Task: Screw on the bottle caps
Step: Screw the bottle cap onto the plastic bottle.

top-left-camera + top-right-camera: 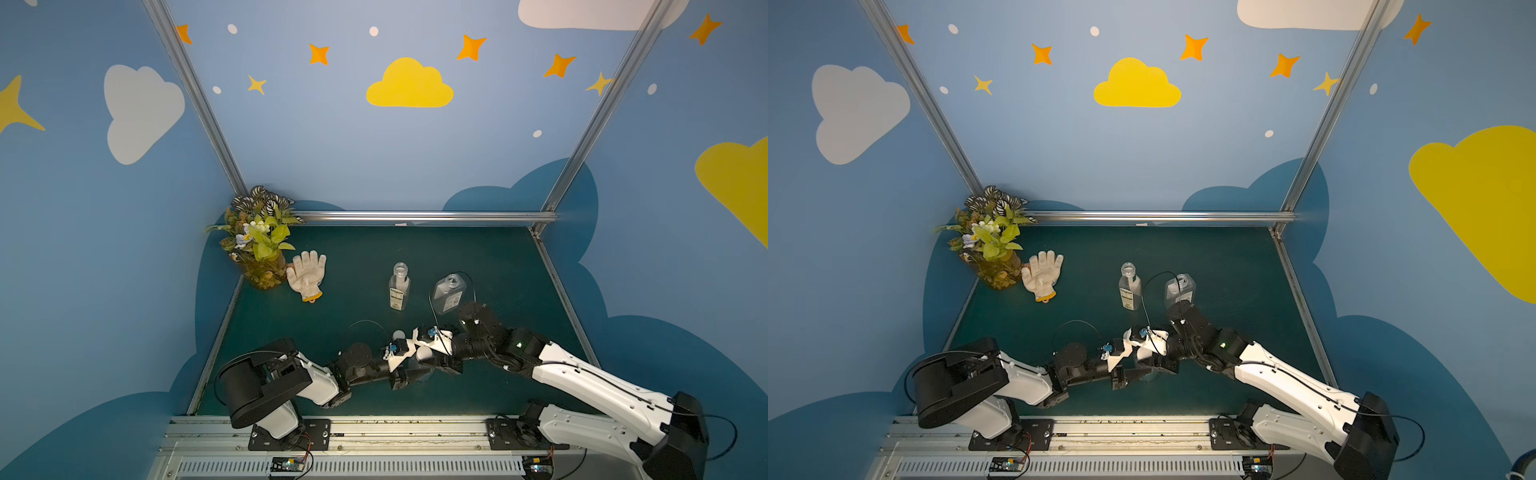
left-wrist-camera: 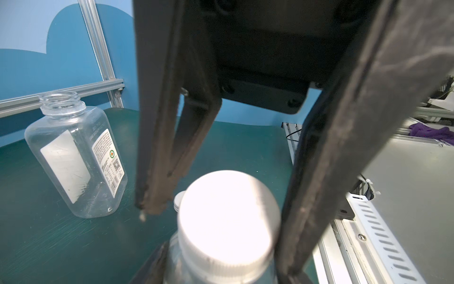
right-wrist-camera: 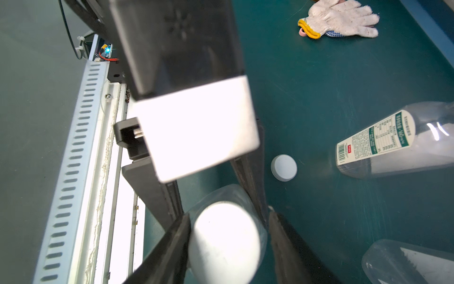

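My left gripper point(image 1: 417, 370) is shut on the clear body of the round plain bottle point(image 2: 173, 258), held upright near the table's front. A white cap point(image 2: 228, 221) point(image 3: 223, 241) sits on its neck. My right gripper point(image 3: 228, 218) straddles that cap from above. One finger point(image 2: 319, 196) touches the cap's side and the other finger point(image 2: 154, 172) stands off with a gap. A loose white cap point(image 3: 284, 167) point(image 1: 399, 334) lies on the mat behind. Further back stand the slim labelled bottle point(image 1: 400, 286) and the wider flat-sided bottle point(image 1: 448, 293) point(image 2: 76, 157), both with open necks.
A white knitted glove point(image 1: 307, 272) lies at the back left next to a potted plant point(image 1: 257, 237) in the corner. Aluminium frame bars point(image 1: 424, 216) edge the green mat point(image 1: 498, 266). The slotted arm rail point(image 1: 374, 432) runs along the front.
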{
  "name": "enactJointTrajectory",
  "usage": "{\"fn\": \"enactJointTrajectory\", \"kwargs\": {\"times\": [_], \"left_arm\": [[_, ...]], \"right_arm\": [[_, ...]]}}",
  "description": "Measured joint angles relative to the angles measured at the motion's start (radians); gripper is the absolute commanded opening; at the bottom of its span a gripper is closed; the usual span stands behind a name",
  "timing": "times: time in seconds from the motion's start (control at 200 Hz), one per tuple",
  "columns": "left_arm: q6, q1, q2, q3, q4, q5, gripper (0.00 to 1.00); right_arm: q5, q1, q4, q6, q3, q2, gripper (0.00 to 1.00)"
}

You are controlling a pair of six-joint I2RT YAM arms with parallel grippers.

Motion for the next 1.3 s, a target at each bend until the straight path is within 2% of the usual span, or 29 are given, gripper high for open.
{"fn": "enactJointTrajectory", "kwargs": {"times": [0.12, 0.195, 0.381, 0.521, 0.906, 1.302], "left_arm": [[-0.001, 0.002, 0.001, 0.000, 0.000, 0.002, 0.18], [-0.002, 0.003, 0.001, 0.000, 0.001, 0.002, 0.18], [-0.006, 0.003, 0.003, 0.000, 0.003, 0.002, 0.18], [-0.007, 0.003, 0.004, 0.000, 0.005, 0.002, 0.16], [-0.011, -0.008, -0.005, 0.013, -0.017, -0.053, 0.05], [-0.010, -0.012, -0.058, 0.018, -0.063, -0.126, 0.03]], "right_arm": [[-0.001, 0.000, -0.001, 0.006, 0.000, 0.008, 0.50], [-0.002, 0.001, -0.002, 0.010, 0.000, 0.010, 0.42], [0.002, 0.005, -0.002, 0.021, 0.000, 0.009, 0.31], [0.027, 0.010, -0.004, 0.047, 0.000, 0.005, 0.28], [0.206, 0.075, 0.053, 0.286, -0.054, -0.070, 0.11], [0.474, 0.192, 0.091, 0.546, -0.055, -0.082, 0.15]]}}
